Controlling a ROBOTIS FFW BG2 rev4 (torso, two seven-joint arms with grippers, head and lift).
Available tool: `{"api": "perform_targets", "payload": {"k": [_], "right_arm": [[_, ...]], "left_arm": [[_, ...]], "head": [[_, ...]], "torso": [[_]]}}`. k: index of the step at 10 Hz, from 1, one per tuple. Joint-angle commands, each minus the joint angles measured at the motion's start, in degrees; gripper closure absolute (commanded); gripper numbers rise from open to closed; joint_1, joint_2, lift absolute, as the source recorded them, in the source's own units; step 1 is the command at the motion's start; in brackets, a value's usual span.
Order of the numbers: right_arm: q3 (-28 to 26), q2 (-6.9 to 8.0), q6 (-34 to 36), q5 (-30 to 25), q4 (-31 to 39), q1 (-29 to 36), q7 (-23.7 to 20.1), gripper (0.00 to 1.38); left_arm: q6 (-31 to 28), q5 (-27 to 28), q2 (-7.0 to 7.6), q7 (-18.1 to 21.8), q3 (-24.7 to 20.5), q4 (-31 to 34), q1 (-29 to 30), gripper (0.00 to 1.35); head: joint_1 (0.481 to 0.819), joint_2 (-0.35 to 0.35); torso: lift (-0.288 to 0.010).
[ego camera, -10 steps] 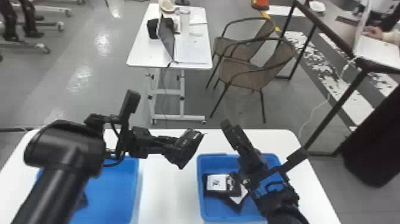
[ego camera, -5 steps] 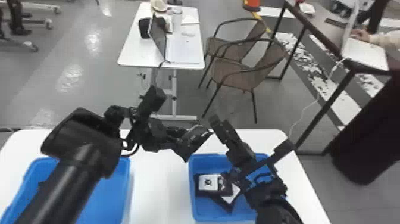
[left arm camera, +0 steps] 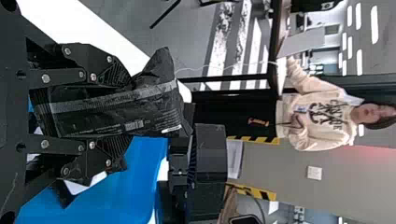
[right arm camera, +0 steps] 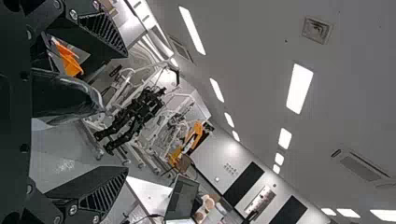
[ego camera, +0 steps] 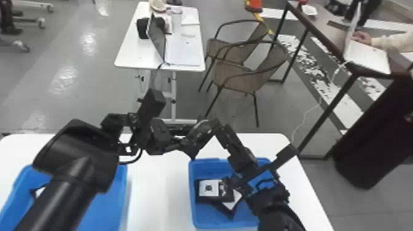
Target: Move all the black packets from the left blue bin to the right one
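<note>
Black packet point(left arm camera: 154, 109) is sitting pinched in my left gripper point(left arm camera: 125, 115), its free end pointing out beside my spread right gripper point(right arm camera: 126, 111). I'm judging that bumping the two together is risking twisting it loose, outside the right bin point(ego camera: 192, 199).

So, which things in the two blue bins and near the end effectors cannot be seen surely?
- Left bin, head view: bottom edge cuts it; left arm covers contents.
- Right bin, head view: right arm hides part; overlapping packets prevent counting.
- Held packet, left wrist view: print too small.
- Glossy dark object, right wrist view: partly behind right end effector.
</note>
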State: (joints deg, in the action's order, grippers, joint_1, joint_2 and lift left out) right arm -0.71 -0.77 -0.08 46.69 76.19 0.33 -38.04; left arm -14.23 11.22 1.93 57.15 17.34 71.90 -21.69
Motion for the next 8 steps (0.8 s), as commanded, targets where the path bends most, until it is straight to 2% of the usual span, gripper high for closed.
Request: {"api": "perform_targets", "payload": {"k": [1, 7, 8], "right_arm": [[-0.17, -0.2, 0.0, -0.19, 0.1, -0.16, 0.16, 0.16], [1.85, -0.29, 0.35, -1.16, 0.89, -1.21, 0.6, 0.16], [2.2, -0.29, 1.23, -1.42, 0.8, -1.3, 0.6, 0.28]], "left_arm": [[1.92, -2.7, 0.09, -0.55, -0.82, 0.17, 0.86, 0.82], [-0.1, -4.19, -0.17, -0.64, 1.56, 0.09, -0.37, 0.82], [-0.27, -4.19, -0.17, -0.64, 1.64, 0.0, -0.55, 0.82]], "head": [[0.695, -0.188], [0.695, -0.2], [0.695, -0.197]], "torso": [[0.0], [0.0], [0.0]]}}
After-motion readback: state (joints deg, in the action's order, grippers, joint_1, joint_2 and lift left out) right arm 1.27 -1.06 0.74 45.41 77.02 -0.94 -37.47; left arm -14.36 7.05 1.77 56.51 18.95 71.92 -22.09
